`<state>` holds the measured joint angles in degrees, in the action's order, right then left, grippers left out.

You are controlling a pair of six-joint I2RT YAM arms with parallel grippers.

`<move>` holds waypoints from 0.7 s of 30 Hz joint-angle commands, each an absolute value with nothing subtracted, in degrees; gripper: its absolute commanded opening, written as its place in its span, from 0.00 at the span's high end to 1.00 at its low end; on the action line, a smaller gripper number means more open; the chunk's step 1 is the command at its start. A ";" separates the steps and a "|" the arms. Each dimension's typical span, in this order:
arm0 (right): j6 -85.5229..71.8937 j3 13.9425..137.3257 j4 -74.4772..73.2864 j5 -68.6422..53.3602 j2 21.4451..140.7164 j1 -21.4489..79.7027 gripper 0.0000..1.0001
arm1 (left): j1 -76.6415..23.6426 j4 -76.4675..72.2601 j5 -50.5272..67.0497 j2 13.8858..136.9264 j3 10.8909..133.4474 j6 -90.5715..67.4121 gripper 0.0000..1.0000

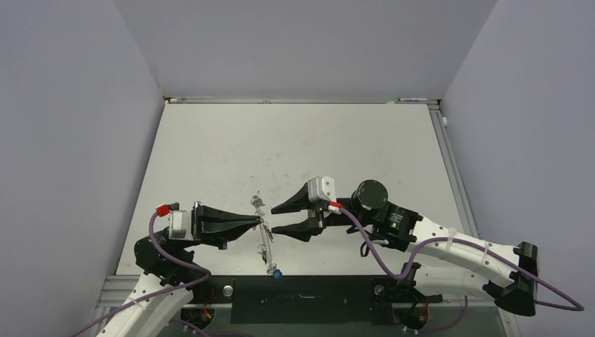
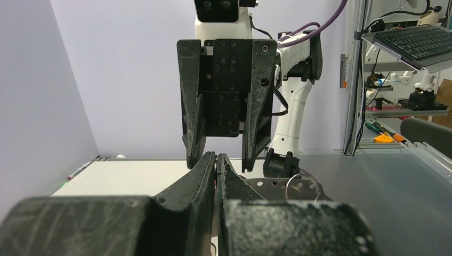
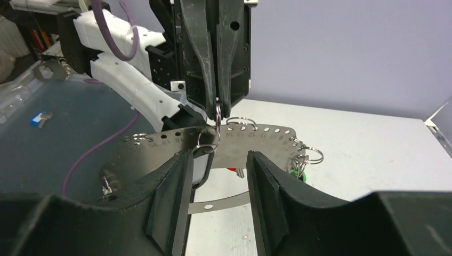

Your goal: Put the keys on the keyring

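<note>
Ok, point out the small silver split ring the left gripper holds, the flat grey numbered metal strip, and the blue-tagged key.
small silver split ring (image 3: 217,114): right wrist view, top of loop
flat grey metal strip (image 3: 266,141): right wrist view, bare face under holes
blue-tagged key (image 3: 38,118): right wrist view, blue tag

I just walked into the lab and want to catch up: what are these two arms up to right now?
They are working on a keyring, a flat grey metal band with numbered holes, small rings and coloured tags. The left gripper is shut on a small split ring at the band's top edge and holds it upright over the table. The right gripper faces it, jaws open on either side of the band, gripping nothing.
</note>
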<state>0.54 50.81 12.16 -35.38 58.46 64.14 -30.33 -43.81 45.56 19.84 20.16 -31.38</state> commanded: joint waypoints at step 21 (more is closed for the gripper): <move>-6.50 52.47 28.07 -38.57 63.13 63.98 0.66 | -28.48 -50.05 44.32 19.25 20.13 -34.42 1.00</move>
